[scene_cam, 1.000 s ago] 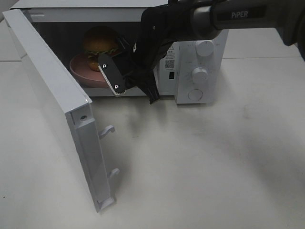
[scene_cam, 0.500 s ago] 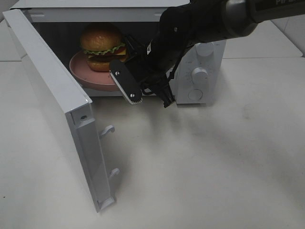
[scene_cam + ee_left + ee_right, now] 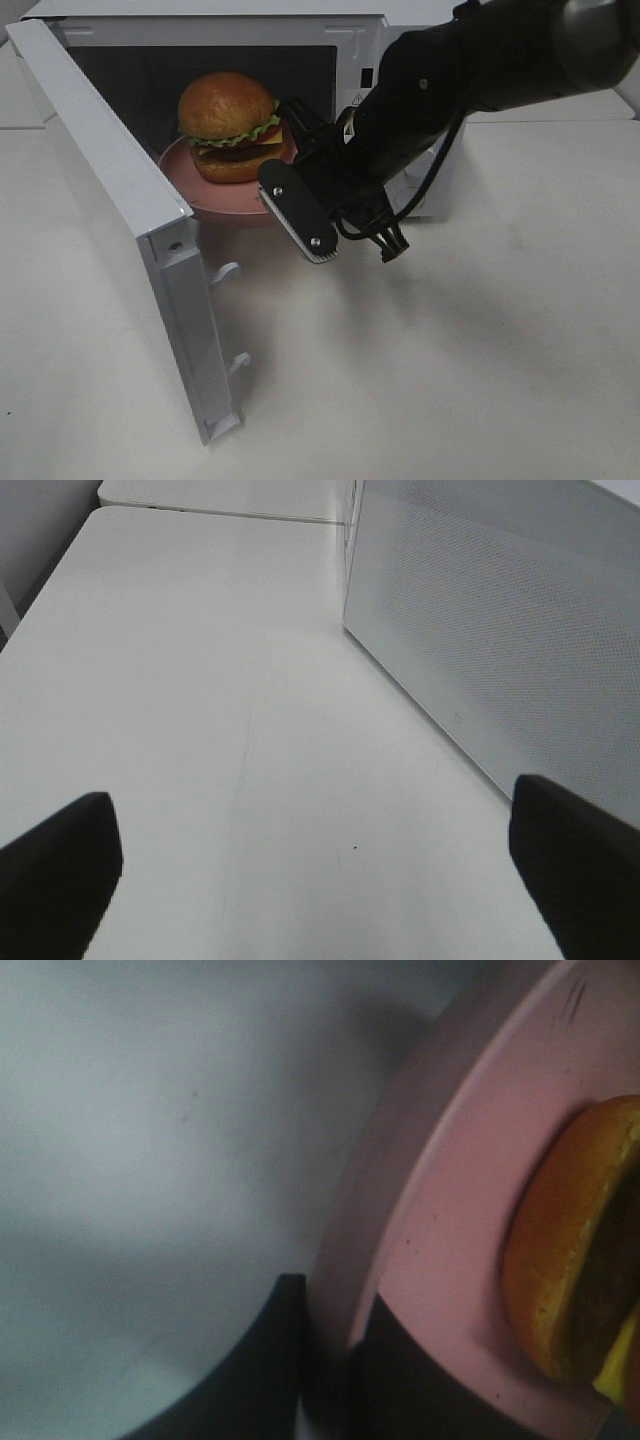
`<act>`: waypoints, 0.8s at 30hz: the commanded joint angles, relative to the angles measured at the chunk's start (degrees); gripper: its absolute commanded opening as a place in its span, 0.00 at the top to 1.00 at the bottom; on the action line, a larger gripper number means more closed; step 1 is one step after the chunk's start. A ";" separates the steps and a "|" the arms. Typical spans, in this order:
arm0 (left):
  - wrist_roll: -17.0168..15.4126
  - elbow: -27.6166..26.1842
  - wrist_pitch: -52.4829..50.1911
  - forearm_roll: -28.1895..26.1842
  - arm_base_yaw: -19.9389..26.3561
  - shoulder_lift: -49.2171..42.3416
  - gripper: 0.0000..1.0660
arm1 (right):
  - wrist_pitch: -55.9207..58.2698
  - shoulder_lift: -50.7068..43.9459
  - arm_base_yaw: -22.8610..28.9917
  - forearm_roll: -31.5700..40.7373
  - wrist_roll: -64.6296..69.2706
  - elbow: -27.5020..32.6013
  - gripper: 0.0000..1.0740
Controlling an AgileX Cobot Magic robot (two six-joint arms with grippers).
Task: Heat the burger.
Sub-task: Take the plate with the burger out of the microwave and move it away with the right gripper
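The burger stands upright on a pink plate at the open front of the white microwave. My right gripper reaches in from the right and is shut on the plate's right rim. In the right wrist view, its dark fingers clamp the pink plate at its edge, and the burger sits close behind. My left gripper is open, with nothing between its fingertips, low over the bare table. It does not show in the exterior view.
The microwave door is swung wide open toward the front left, with its latch hooks sticking out. My right arm covers the control panel. A white dotted panel stands close beside my left gripper. White table stretches across the front.
My right gripper has drawn the plate and burger forward and to the right, from deep in the cavity to its front edge. The arm has dropped lower and now hides the knobs.
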 commanded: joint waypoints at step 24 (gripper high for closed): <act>-0.17 0.17 -0.52 -0.11 0.11 -1.09 0.08 | -6.30 -25.04 0.17 0.00 1.38 24.35 1.00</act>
